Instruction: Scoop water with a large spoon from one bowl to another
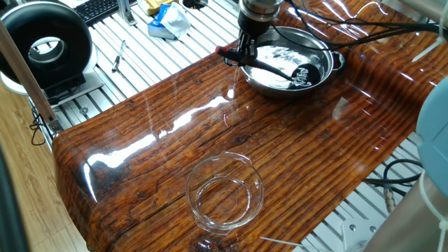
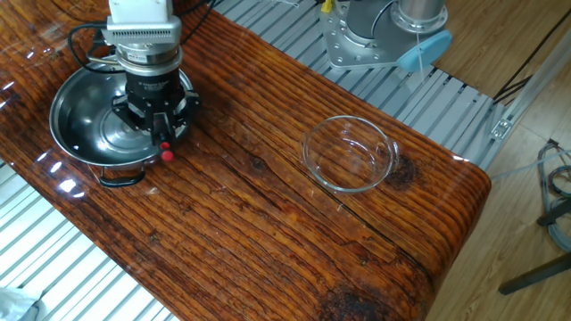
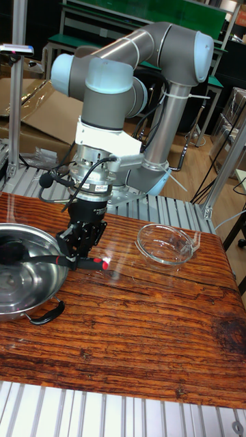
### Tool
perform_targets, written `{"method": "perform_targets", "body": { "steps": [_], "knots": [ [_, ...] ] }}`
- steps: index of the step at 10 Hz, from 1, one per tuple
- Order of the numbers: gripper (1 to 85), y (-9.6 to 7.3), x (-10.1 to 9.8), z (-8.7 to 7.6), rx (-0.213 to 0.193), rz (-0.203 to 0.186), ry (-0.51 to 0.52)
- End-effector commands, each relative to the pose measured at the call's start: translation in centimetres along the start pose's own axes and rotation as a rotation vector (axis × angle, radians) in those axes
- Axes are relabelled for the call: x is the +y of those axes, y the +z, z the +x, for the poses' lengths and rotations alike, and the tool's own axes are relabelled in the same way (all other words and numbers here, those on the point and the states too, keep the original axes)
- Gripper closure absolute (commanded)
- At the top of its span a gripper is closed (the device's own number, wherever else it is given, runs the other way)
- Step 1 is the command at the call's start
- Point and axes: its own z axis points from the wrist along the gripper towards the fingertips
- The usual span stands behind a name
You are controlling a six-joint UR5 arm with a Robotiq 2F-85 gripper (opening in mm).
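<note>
1. Our pincer (image 3: 80, 257) is clamped on the ladle (image 1: 269, 67) handle near its red tip, at the steel bowl's (image 2: 76, 111) rim on the side toward the glass bowl (image 2: 350, 152).
2. The ladle slants down into the steel bowl, its cup (image 1: 302, 74) low in the water (image 1: 276, 56) near the far wall.
3. The glass bowl sits well apart from the steel bowl along the bench (image 2: 268, 232); whether it holds any water we cannot tell.
4. We judge this the dipping stage: lifting, carrying and pouring all remain.
</note>
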Motion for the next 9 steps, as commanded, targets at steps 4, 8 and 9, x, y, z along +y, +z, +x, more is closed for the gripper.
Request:
{"method": "perform_targets", "body": {
  "steps": [4,8,9],
  "knots": [
    [84.7,-0.6,0.2,2.8,0.110,0.001,0.045],
    [84.7,-0.8,-0.4,5.3,0.216,0.025,0.089],
    [84.7,-0.7,-0.1,5.0,0.206,0.012,0.095]
  ]
}}
